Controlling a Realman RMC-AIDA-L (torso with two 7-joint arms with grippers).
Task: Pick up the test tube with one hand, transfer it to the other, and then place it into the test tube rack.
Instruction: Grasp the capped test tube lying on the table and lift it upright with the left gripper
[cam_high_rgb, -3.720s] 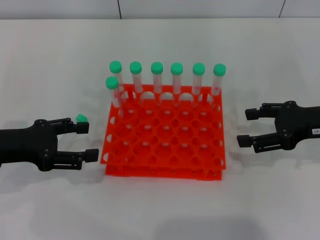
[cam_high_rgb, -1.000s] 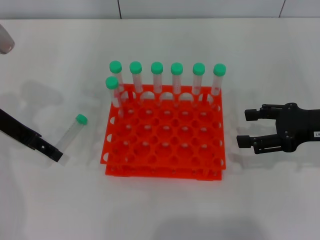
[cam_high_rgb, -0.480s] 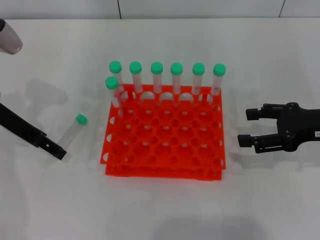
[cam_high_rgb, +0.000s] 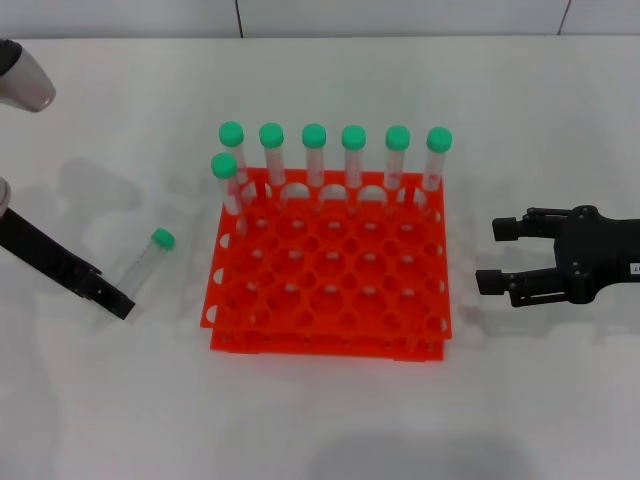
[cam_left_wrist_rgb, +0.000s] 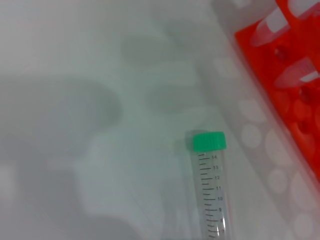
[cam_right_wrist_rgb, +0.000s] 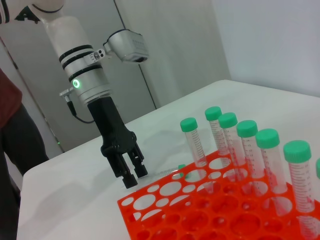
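With the tube (cam_high_rgb: 146, 262) lying flat just left of the rack (cam_high_rgb: 330, 290), the left gripper (cam_right_wrist_rgb: 131, 177), fingers parted, should be lowered squarely over mid-tube, while the right gripper (cam_high_rgb: 492, 256) waits open right of the rack.

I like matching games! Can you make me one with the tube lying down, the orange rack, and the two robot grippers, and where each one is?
Things:
1. test tube
2. test tube rack
3. left gripper
4. right gripper

Places:
A. in the middle of the table, seven capped tubes standing in it
B. right of the rack, fingers apart, holding nothing
C. lying flat on the table, left of the rack
D. pointing down near the lying tube's bottom end

Pairs: 1-C, 2-A, 3-D, 4-B
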